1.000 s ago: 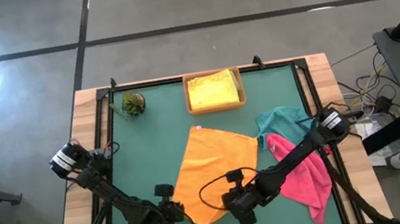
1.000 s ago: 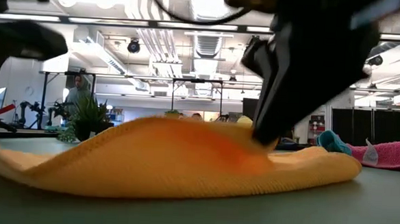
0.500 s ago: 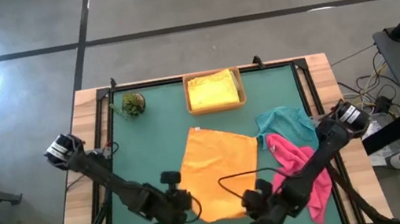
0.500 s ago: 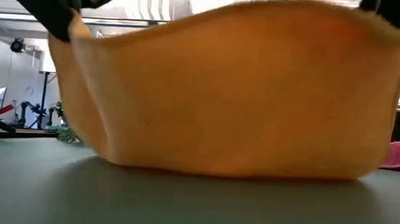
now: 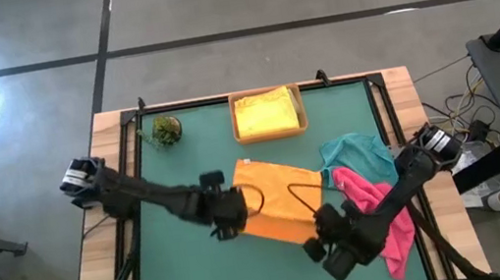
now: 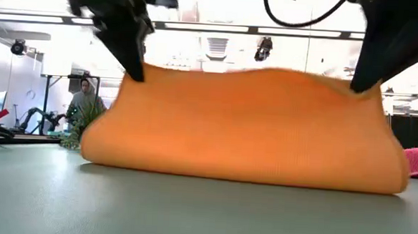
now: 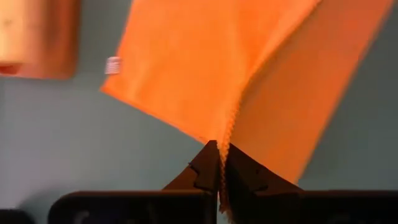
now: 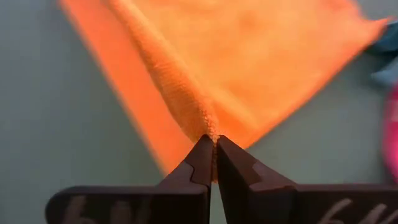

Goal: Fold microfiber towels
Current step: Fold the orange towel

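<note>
An orange microfiber towel (image 5: 276, 196) lies mid-table with its near edge raised between my two grippers. My left gripper (image 5: 238, 217) is shut on the near-left corner and my right gripper (image 5: 318, 233) on the near-right corner. In the low view the cloth (image 6: 251, 126) hangs like a curtain from both, its lower fold on the table. A yellow towel (image 5: 267, 114) lies in the tan tray (image 5: 235, 122). A teal towel (image 5: 356, 150) and a pink towel (image 5: 385, 214) lie crumpled on the right. My left gripper pinches the orange towel's raised edge at its left corner (image 7: 227, 132) between both fingers, slanting down from above. The cloth hangs below, its lower part on the table. My right gripper pinches the same edge at its right corner (image 8: 205, 127), slanting down from above. The edge sags slightly between the two.
A small green plant ball (image 5: 166, 130) sits at the far left. The tray stands at the far edge in the middle. The table's black rails (image 5: 130, 158) run along its left and right sides. Green mat shows left of and in front of the orange towel.
Both grippers have risen and gone toward the far edge, carrying the orange towel's near edge with them. The near half has lifted off the table and arches over the far half, which has stayed put. The right gripper has rolled about its own line.
</note>
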